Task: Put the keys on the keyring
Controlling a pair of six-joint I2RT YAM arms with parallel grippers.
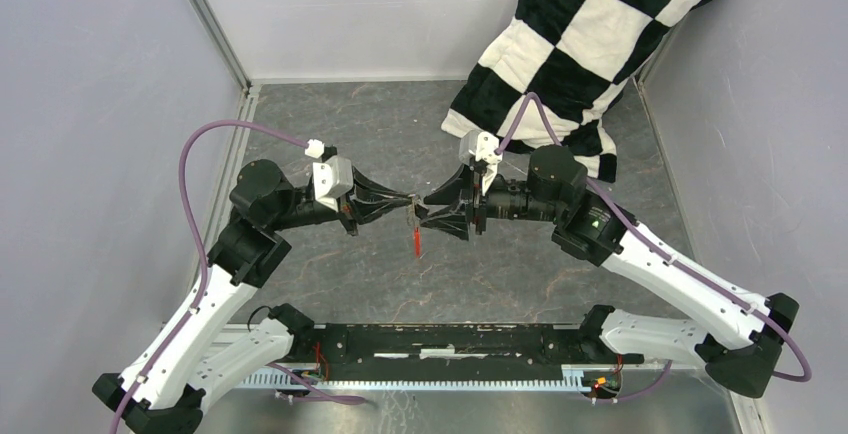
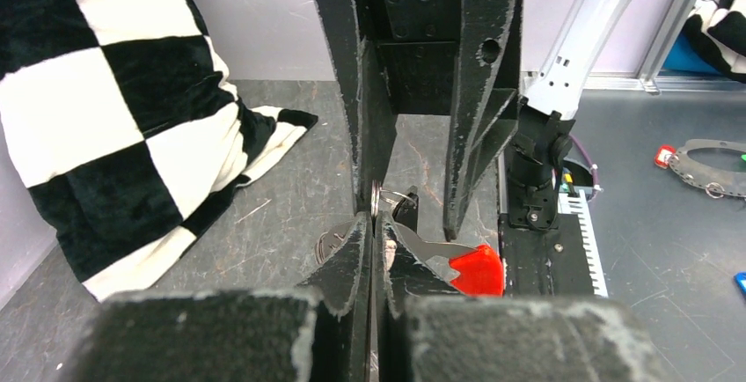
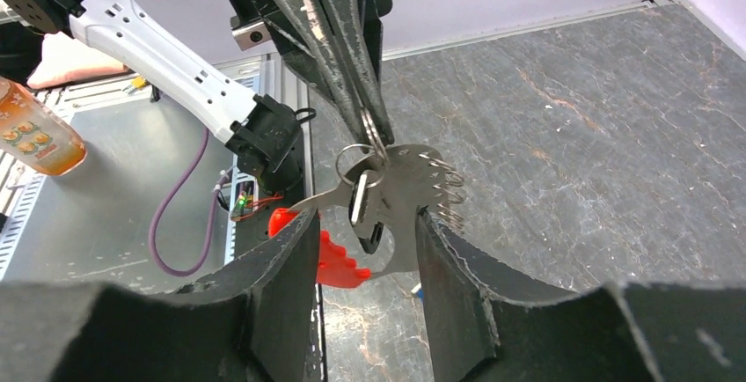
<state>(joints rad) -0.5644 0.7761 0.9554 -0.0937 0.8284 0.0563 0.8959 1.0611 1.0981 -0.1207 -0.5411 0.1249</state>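
Observation:
My left gripper (image 1: 411, 200) is shut on the thin metal keyring (image 3: 356, 158) and holds it above the table at mid-height. From the ring hang a flat silver toothed plate with a bright red tag (image 3: 339, 263) and a silver key with a black head (image 3: 373, 236). The tag also shows in the top view (image 1: 417, 242) and the left wrist view (image 2: 478, 269). My right gripper (image 3: 362, 224) is open, its fingers either side of the hanging bundle. It faces the left gripper tip to tip (image 1: 428, 212). A small blue bit (image 3: 417, 291) lies on the table below; I cannot tell if it is the blue key.
A black-and-white checked cloth (image 1: 590, 44) lies at the back right of the grey table (image 1: 340, 124), up against the wall. Walls close in the left, back and right sides. An orange bottle (image 3: 35, 131) stands outside the work area.

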